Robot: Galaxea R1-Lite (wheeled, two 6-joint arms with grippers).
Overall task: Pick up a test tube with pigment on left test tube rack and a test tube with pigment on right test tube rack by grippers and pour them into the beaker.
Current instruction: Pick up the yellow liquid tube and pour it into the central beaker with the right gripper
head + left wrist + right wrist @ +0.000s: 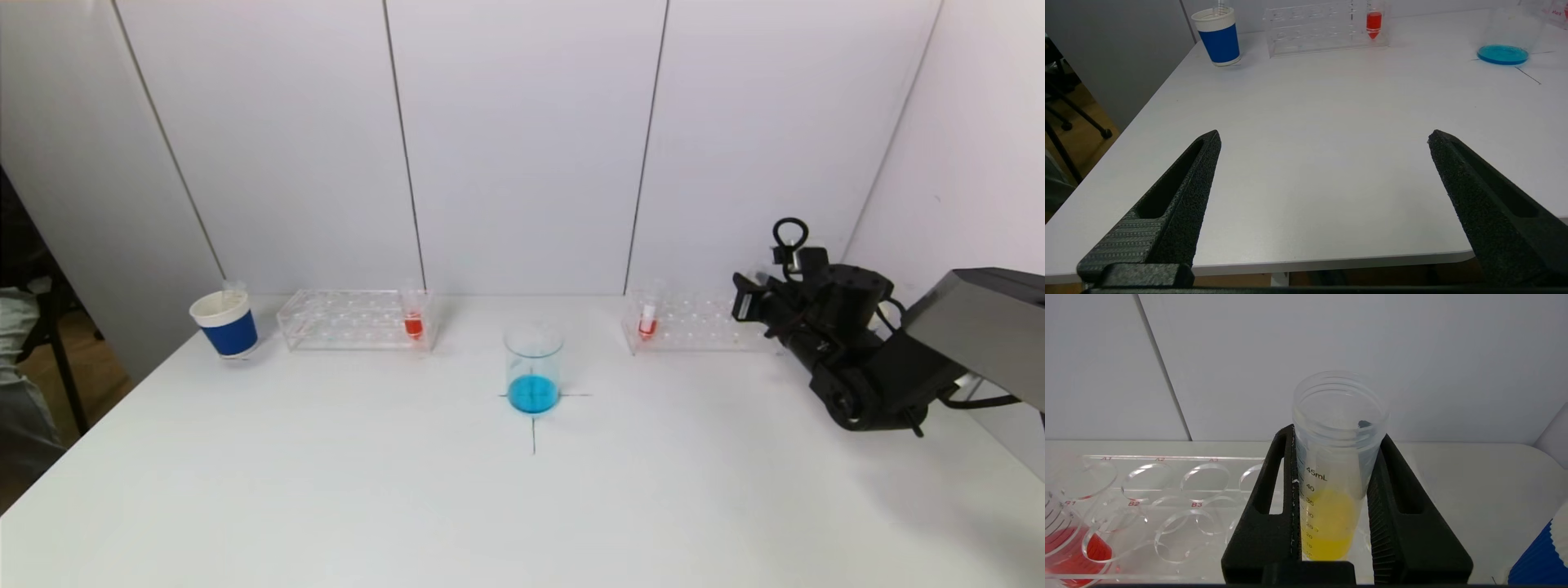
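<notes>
A glass beaker (534, 371) with blue liquid stands at the table's middle. The left rack (355, 320) holds a tube with red pigment (413, 314). The right rack (694, 322) holds another red-pigment tube (648, 314) at its left end. My right gripper (755, 298) is at that rack's right end. In the right wrist view it (1336, 435) is shut on an upright tube with yellow pigment (1331, 522), by the rack (1167, 486). My left gripper (1323, 136) is open and empty over the table's front left edge, out of the head view.
A blue-and-white paper cup (226, 324) stands left of the left rack. Another blue cup (1541, 559) shows by the right gripper in the right wrist view. White wall panels close the back and right side. A black cross marks the beaker's spot.
</notes>
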